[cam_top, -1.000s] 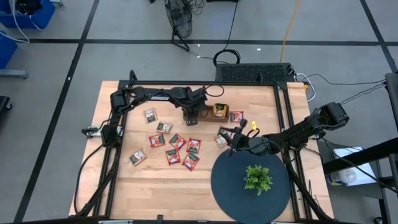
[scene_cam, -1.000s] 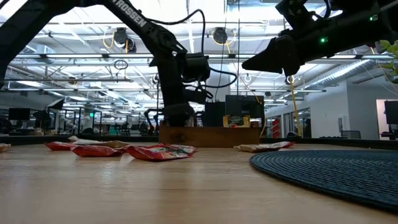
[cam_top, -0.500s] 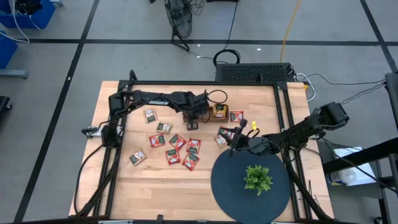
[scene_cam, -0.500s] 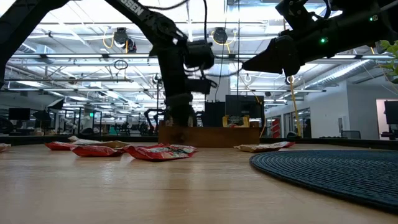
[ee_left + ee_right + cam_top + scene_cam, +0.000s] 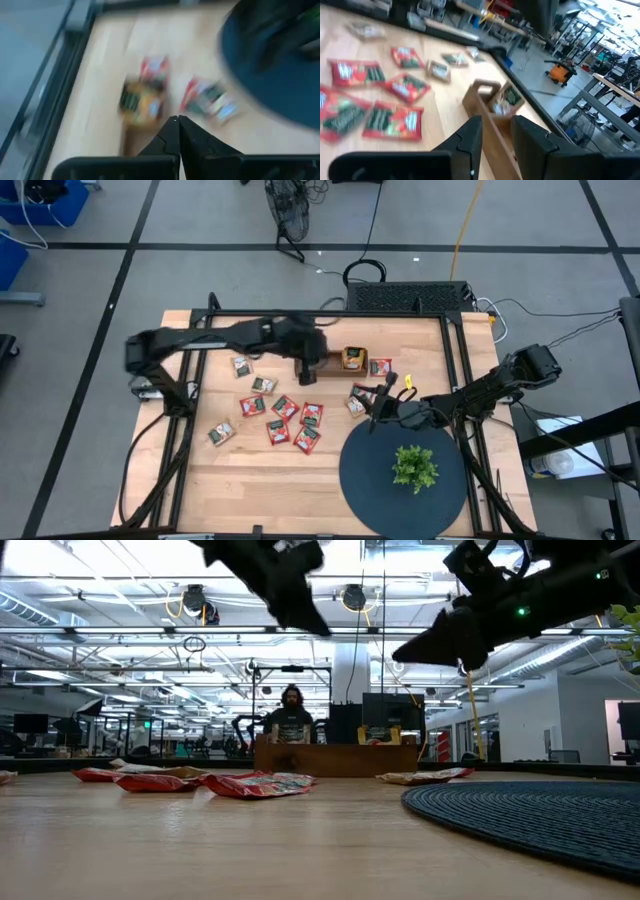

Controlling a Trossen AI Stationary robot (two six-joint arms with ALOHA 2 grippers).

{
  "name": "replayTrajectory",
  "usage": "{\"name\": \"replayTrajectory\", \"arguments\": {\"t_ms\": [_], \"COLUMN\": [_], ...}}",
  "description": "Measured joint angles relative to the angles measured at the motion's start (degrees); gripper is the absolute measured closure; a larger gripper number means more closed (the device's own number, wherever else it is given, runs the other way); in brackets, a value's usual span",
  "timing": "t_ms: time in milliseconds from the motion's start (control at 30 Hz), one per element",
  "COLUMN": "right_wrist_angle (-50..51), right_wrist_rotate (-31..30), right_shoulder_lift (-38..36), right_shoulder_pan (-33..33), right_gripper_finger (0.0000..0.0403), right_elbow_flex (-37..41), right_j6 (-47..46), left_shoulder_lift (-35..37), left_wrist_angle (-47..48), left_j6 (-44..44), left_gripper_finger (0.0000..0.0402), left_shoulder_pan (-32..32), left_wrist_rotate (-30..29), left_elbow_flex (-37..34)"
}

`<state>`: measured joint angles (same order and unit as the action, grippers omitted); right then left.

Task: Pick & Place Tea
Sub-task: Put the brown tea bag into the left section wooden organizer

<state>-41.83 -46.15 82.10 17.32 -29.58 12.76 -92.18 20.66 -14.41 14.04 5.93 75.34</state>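
Observation:
Several red and grey-green tea sachets (image 5: 283,412) lie flat on the wooden table, and a few more (image 5: 360,395) lie beside the mat. An orange sachet (image 5: 353,358) sits in the brown wooden tray (image 5: 330,361) at the far side. My left gripper (image 5: 306,370) hangs high over the tray's left end, slanting down, shut and empty (image 5: 175,119). My right gripper (image 5: 376,402) hovers open over the sachets near the mat, nothing between its fingers (image 5: 495,127); it points toward the tray (image 5: 487,105).
A dark round mat (image 5: 372,480) with a small green plant (image 5: 414,466) fills the near right of the table. One red sachet (image 5: 380,367) lies right of the tray. A person (image 5: 290,718) sits in the room beyond the far edge.
My left gripper has risen from just above the tray to well above it, tipping from pointing straight down to slanting. Its fingers look shut throughout. The sachets and tray lie as before.

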Motion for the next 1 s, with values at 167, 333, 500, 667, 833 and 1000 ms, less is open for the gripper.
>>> {"name": "replayTrajectory", "arguments": {"t_ms": [167,333,500,667,833,1000], "right_wrist_angle": [25.7,51.4,62.6,68.1,71.0,72.1], "right_wrist_rotate": [12.0,24.2,31.9,40.0,49.2,49.3], "right_shoulder_lift": [-3.0,0.1,6.3,11.0,12.2,11.8], "right_shoulder_pan": [-3.7,-10.3,-15.2,-19.4,-21.8,-22.6], "right_gripper_finger": [0.0274,0.0220,0.0177,0.0160,0.0160,0.0164], "right_elbow_flex": [-7.2,-18.6,-24.6,-25.5,-25.6,-25.6], "right_j6": [-10.9,-16.1,-13.4,-17.1,-24.8,-32.3], "left_shoulder_lift": [12.1,20.3,23.8,23.6,23.6,23.6], "left_wrist_angle": [-18.8,-37.3,-47.5,-51.2,-50.7,-50.7], "left_j6": [0.2,1.8,2.5,2.9,3.0,2.7], "left_gripper_finger": [0.0373,0.0354,0.0339,0.0335,0.0334,0.0334], "left_shoulder_pan": [0.1,0.0,0.6,1.6,2.0,2.0], "left_wrist_rotate": [4.1,6.3,6.1,6.0,5.8,5.8], "left_elbow_flex": [-16.3,-32.1,-42.3,-45.7,-46.7,-46.7]}}
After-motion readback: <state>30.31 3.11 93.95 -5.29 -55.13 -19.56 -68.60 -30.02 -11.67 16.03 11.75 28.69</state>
